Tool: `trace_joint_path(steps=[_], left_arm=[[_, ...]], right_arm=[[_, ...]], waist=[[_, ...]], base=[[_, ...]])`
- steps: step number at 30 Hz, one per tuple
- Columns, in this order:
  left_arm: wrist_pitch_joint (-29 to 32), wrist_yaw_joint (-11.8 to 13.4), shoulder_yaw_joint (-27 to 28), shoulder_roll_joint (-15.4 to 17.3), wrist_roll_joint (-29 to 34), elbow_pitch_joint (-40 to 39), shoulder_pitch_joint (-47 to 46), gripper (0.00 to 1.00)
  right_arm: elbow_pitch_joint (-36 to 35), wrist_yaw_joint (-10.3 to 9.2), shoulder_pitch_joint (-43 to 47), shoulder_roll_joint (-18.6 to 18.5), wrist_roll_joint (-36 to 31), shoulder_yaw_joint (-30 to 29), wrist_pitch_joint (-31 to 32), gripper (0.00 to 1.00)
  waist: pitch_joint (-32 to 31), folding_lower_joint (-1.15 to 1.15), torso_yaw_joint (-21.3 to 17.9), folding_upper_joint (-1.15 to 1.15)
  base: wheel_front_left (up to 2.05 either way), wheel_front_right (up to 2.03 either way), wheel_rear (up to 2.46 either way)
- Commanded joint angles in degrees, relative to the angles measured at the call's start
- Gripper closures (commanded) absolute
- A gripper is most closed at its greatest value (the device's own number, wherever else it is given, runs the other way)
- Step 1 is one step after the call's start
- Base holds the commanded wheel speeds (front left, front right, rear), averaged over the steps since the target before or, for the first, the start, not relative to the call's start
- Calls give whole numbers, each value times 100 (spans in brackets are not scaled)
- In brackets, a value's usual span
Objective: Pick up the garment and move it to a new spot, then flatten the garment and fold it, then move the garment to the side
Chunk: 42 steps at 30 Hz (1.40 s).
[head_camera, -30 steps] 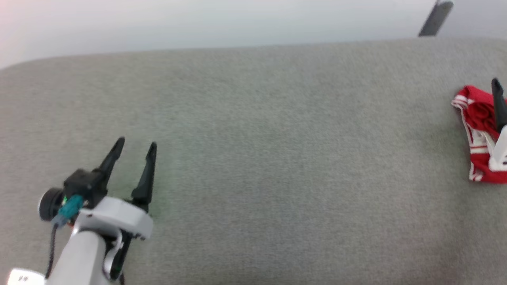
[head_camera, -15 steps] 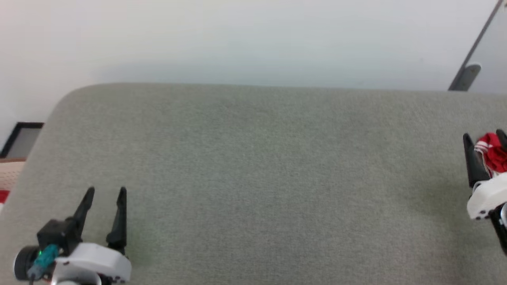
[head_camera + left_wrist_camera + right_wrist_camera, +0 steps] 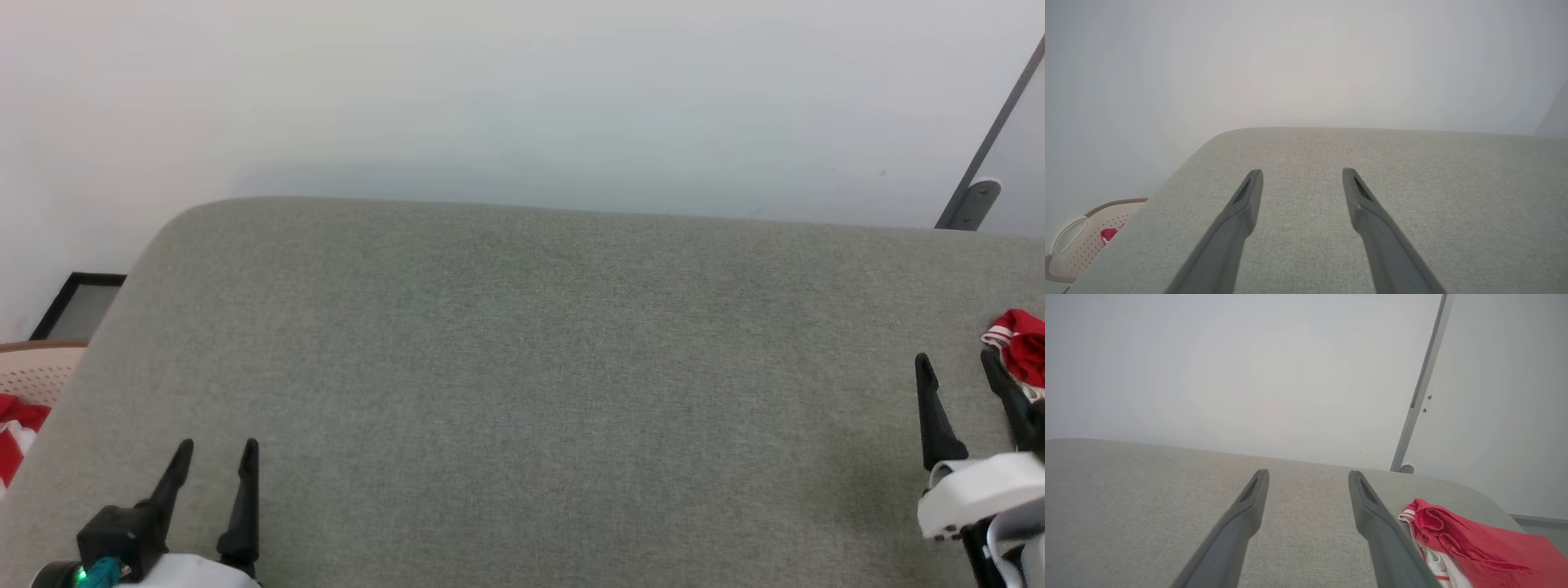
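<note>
Plainly, left gripper (image 3: 219, 445) and right gripper (image 3: 956, 358), jaws apart — garment (image 3: 1478, 547), head-view sliver, right-wrist bunched heap.

A grey fabric-covered surface (image 3: 522, 367) with rounded corners stands before a white wall (image 3: 490, 98). A black-framed panel (image 3: 77, 306) sits at nine o'clock. At eight o'clock, a beige perforated basket (image 3: 37, 371) holds red cloth (image 3: 12, 433). A slanted grey metal strip (image 3: 992, 131) rises at two o'clock.

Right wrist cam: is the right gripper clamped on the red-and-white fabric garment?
No, the right gripper stands open, with the red-and-white fabric garment lying beside it, ungripped.
</note>
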Motion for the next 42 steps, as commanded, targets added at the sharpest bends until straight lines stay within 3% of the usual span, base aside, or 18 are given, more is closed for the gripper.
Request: trace_joint_path(steps=[1, 17, 37, 38, 42], left_arm=[[-5, -10, -23, 13, -26, -3, 45, 0], [-5, -46, -94, 38, -111, 2, 162, 0], [-5, -50, 12, -106, -45, -202, 220, 0], [1, -37, -1, -108, -90, -187, 168, 100], [36, -37, -43, -270, -124, 22, 264, 100]], right_arm=[[-115, -12, 130, 83, -46, -88, -23, 0], [-1264, -12, 1322, 866, -483, -455, -24, 0], [-1450, -12, 1577, 1013, -498, -455, -24, 0], [-1407, 0, 1528, 1026, -506, -472, 2, 100], [-1176, 0, 1555, 1084, -482, -481, 49, 100]], waist=[[0, 0, -14, 0], [20, 0, -203, 0], [61, 0, -229, 0], [60, 0, -230, 0], [61, 0, -232, 0]], base=[[0, 0, 0], [0, 0, 0], [0, 0, 0], [0, 0, 0], [0, 0, 0]])
